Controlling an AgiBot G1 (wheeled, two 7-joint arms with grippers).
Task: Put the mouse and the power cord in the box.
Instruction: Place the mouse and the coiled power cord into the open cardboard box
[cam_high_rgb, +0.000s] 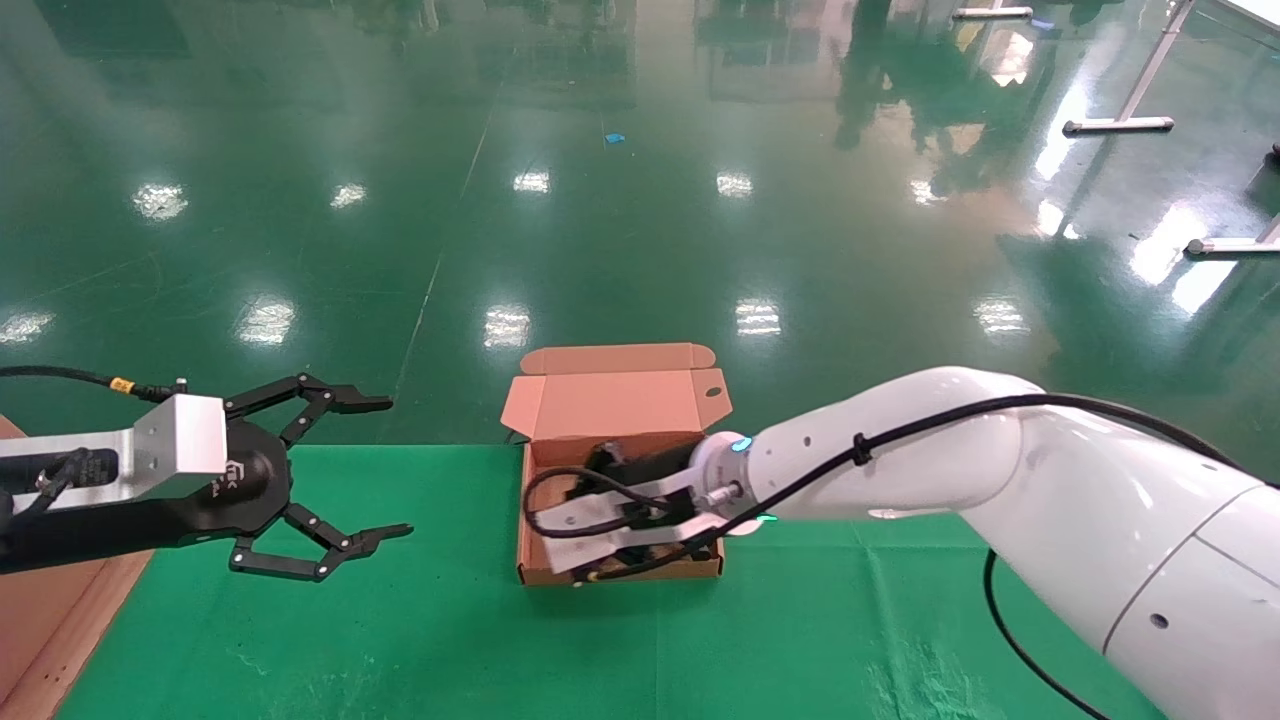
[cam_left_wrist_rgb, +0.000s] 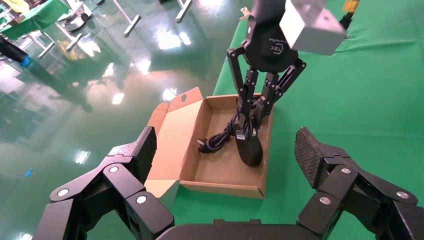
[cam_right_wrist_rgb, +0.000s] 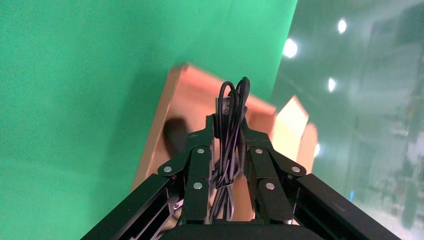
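Note:
The brown cardboard box sits on the green table with its lid standing open at the back. In the left wrist view the black mouse lies on the box floor beside the looped power cord, one plug resting on the floor. My right gripper reaches down into the box and is shut on the cord's loops; the mouse shows as a dark shape beside it. My left gripper hangs open and empty to the left of the box.
A larger cardboard sheet lies at the table's left corner. The table's far edge runs along the hinge of the box lid, with glossy green floor beyond. White frame legs stand far off on the right.

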